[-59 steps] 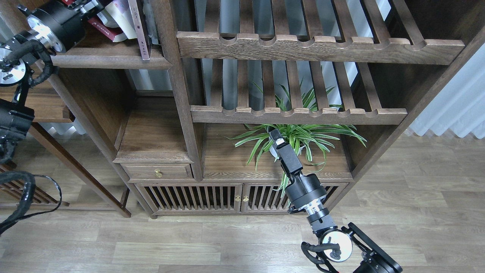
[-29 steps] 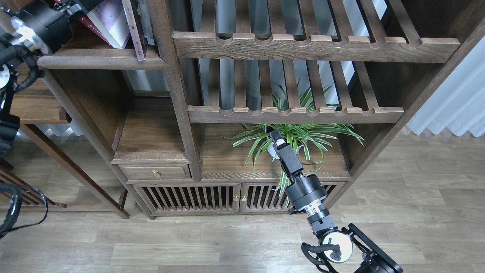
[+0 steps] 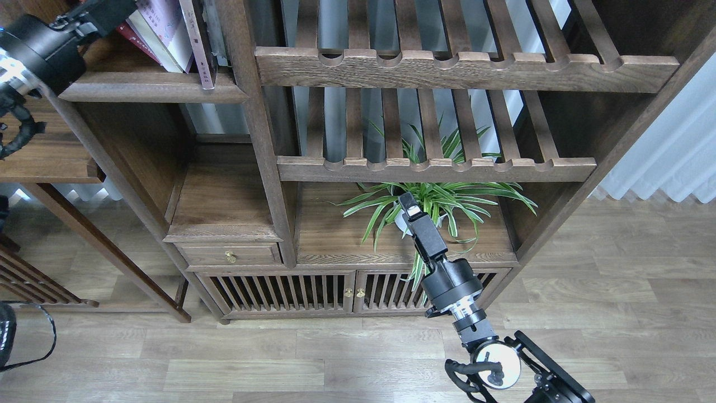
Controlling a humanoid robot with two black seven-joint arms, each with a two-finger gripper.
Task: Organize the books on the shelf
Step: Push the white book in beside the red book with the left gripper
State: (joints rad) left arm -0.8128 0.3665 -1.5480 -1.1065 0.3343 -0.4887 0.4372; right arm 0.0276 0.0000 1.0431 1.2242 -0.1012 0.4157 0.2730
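Left gripper (image 3: 114,10), grip state unreadable, presses the books (image 3: 159,31) upright on the shelf (image 3: 151,92); right gripper (image 3: 407,202), fingers together, idles below.

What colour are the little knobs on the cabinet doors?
Brass-gold knobs, shown best in the head view, on dark brown slatted cabinet doors.

Big dark-brown wooden shelving unit (image 3: 263,168) with slatted racks (image 3: 436,165), grey-brown wood-plank floor (image 3: 335,358), white pleated curtain (image 3: 671,162) on the right, spiky green potted plant (image 3: 442,204) in the cabinet nook.
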